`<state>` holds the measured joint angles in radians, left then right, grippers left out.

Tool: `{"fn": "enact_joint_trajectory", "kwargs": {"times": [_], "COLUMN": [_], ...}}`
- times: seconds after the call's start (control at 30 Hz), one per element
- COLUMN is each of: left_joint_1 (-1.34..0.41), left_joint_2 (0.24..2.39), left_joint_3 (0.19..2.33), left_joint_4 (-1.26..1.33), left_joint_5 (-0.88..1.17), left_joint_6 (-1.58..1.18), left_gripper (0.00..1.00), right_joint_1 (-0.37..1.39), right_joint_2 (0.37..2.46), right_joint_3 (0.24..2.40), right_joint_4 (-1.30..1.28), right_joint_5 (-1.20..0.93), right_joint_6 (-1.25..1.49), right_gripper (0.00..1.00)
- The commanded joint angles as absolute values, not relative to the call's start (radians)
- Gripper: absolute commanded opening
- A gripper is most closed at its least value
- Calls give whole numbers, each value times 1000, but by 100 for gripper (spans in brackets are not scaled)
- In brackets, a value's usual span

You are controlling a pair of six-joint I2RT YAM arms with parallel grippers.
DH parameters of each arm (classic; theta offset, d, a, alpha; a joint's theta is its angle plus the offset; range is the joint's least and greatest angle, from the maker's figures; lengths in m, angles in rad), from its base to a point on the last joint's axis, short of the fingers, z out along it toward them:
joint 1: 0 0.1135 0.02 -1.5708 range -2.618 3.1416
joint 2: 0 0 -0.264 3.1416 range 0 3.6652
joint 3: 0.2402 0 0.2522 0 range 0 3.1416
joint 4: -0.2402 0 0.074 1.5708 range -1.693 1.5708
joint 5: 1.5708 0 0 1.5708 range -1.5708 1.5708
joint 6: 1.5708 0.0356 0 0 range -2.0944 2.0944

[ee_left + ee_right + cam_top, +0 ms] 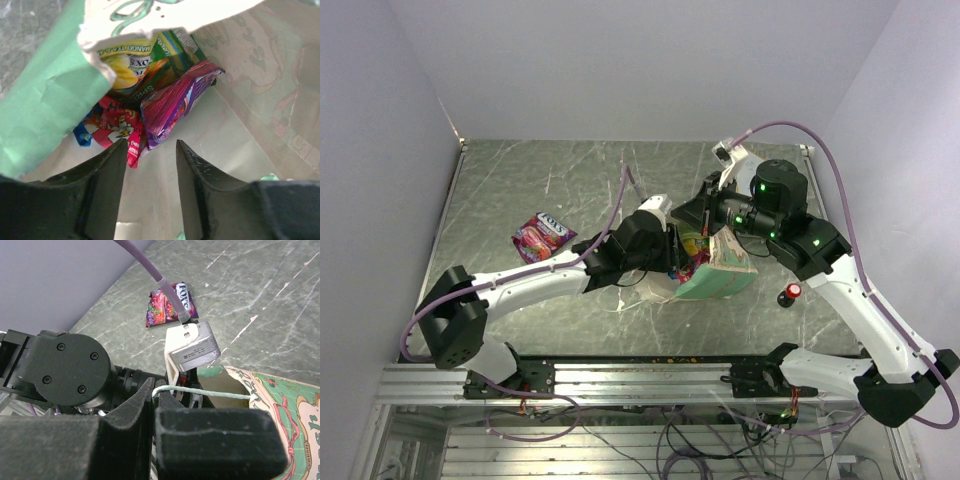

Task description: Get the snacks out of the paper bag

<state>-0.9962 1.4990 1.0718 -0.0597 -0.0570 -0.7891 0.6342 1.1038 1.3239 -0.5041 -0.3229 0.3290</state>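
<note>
Fingers [112,170] of my left gripper [150,150] stand apart inside the paper bag [40,115], grasping nothing. The corner of a purple packet [172,100] lies just at their tips. Beside it I see more snacks: a yellow-green packet [145,60] and red wrappers [112,125]. My right gripper [154,390] is clenched on the bag's string handle [210,393]. The bag sits near the middle of the table [520,180]. One loose packet [542,236] lies on the table left of the bag, well apart from it.

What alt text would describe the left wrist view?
The left hand, fingers apart, is inside the mint-green paper bag, tips near a shiny purple packet. A green-and-yellow packet and small red wrappers lie behind it.
</note>
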Motion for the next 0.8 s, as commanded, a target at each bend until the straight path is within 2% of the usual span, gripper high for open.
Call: {"fn": "enact_joint_trajectory", "kwargs": {"times": [0.0, 0.37, 0.5, 0.7, 0.77], "left_joint_1": [-999, -1074, -1074, -1073, -1072], "left_joint_2": [1527, 1702, 1769, 1840, 1827], "left_joint_3": [1103, 1150, 1184, 1265, 1255], "left_joint_4": [84, 180, 184, 139, 151], "left_joint_5": [-63, -84, -88, 7, 13], "left_joint_6": [-740, -664, -642, -610, -608], "left_gripper": [57, 72, 73, 53, 40], "right_joint_1": [636, 635, 636, 637, 635], "right_joint_2": [1078, 1068, 1055, 1047, 1047], "right_joint_3": [1350, 1355, 1341, 1349, 1354], "right_joint_4": [-459, -454, -440, -452, -454], "right_joint_5": [-318, -288, -281, -265, -265], "right_joint_6": [331, 309, 296, 255, 248], "right_gripper": [0, 0, 0, 0, 0]}}
